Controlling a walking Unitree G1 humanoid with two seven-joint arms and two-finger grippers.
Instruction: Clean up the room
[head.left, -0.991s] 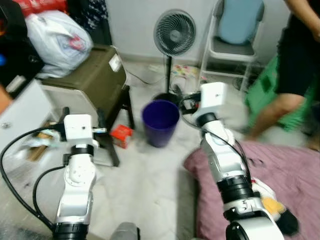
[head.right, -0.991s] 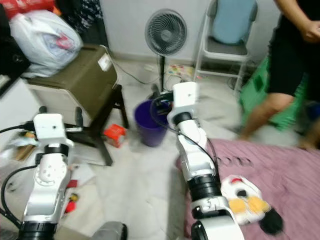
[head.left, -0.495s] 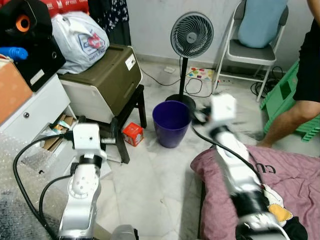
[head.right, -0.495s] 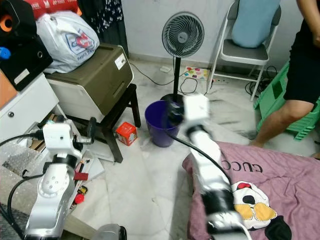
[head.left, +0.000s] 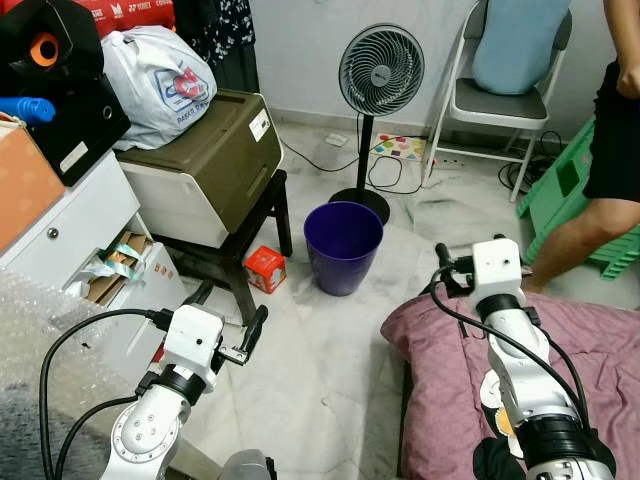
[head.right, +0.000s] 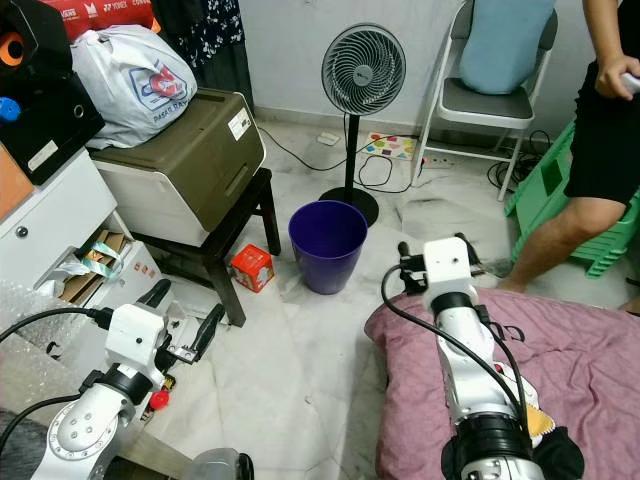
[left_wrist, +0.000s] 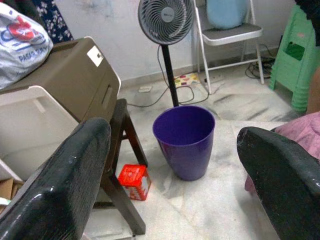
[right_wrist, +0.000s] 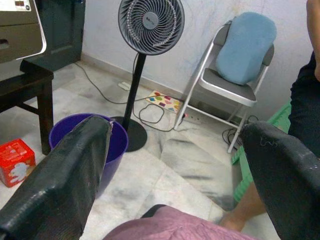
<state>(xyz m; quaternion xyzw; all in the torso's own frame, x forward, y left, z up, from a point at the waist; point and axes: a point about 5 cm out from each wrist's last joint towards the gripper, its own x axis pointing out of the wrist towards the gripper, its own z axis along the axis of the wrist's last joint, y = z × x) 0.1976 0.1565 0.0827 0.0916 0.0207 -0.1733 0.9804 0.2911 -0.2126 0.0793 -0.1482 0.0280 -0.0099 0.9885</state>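
1. Currently, both arms are held raised and empty. The left gripper (head.left: 228, 312) is seen near left, high above the floor in front of the wooden stool (head.left: 243, 262), fingers spread wide with nothing between them.
2. The right gripper (head.right: 403, 262) is seen over the far edge of the pink blanket (head.left: 590, 350), fingers likewise wide apart and empty.
3. The purple bin (head.left: 343, 246) stands upright and open on the marble floor (head.left: 310, 380), centre of scene, just in front of the pedestal fan (head.left: 380, 72). A small red box (head.left: 264, 268) lies on the floor just left of the bin, beside the stool leg.
4. A person (head.left: 612, 150) stands far right, by the green stool (head.left: 565, 190).
5. Judged step: searching for or approaching litter; nothing is yet grasped.
6. Next move, as judged: the white, yellow and black soft item on the pink blanket is the nearest loose item. The right gripper would need to be brought back and down over it, closed across its sides, then carried over the bin mouth.
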